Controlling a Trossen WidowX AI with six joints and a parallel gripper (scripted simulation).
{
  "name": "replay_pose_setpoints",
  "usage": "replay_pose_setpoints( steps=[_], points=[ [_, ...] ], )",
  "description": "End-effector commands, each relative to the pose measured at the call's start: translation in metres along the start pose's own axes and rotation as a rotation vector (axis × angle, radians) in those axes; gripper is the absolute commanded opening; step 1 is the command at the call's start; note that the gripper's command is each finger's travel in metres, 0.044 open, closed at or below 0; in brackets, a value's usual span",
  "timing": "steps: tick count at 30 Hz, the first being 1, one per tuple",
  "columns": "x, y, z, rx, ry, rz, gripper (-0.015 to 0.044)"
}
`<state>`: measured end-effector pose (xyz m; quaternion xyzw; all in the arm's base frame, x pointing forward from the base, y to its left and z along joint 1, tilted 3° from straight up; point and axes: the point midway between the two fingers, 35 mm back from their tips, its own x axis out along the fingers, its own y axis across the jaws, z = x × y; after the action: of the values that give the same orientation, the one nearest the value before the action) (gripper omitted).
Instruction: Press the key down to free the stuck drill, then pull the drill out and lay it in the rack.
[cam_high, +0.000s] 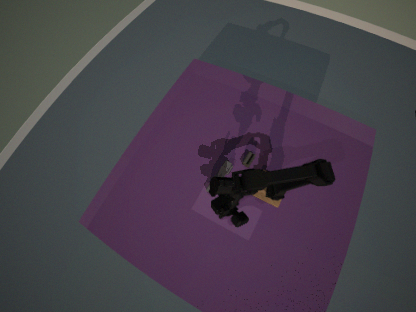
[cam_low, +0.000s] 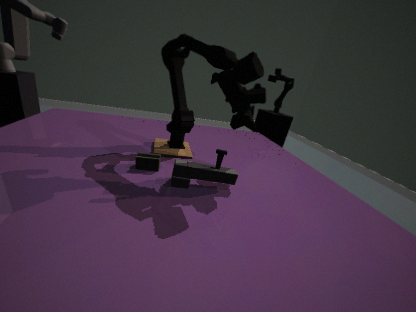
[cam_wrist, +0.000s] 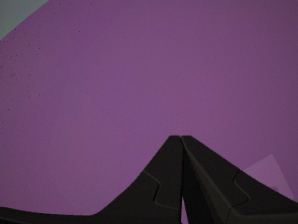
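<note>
A long grey block (cam_low: 207, 173) (cam_high: 226, 167) lies on the purple table (cam_low: 225, 250) (cam_high: 165, 210), mostly hidden under the arm in the top view. A dark T-shaped piece, seemingly the drill (cam_low: 220, 158), stands upright in it towards its right end in the exterior view. A small grooved block, seemingly the rack (cam_low: 148, 162) (cam_high: 248, 158), stands beside the long block, apart from it. I cannot make out the key. My gripper (cam_wrist: 178, 145) (cam_low: 243, 124) (cam_high: 240, 219) is shut, fingertips together with nothing between them. It points down, well above the table and higher than the T-shaped piece.
The arm's wooden base plate (cam_high: 272, 200) (cam_low: 160, 146) is behind the blocks in the exterior view. A paler square patch (cam_high: 245, 231) (cam_wrist: 269, 167) marks the table. Another small arm on a dark stand (cam_low: 273, 126) is at the back right; a larger robot stands at the back left.
</note>
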<state>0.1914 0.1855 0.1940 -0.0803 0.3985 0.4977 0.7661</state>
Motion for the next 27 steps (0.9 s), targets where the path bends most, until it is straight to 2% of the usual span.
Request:
replay_pose_setpoints(
  steps=[1, 9, 27],
  points=[
    [-0.020, -0.076, -0.007, 0.546, 0.213, -0.314, 0.0000],
    [-0.059, -0.143, -0.033, 1.054, 0.398, -0.684, 0.0000],
    [-0.053, -0.146, -0.038, 1.059, 0.400, -0.687, 0.0000]
  ],
)
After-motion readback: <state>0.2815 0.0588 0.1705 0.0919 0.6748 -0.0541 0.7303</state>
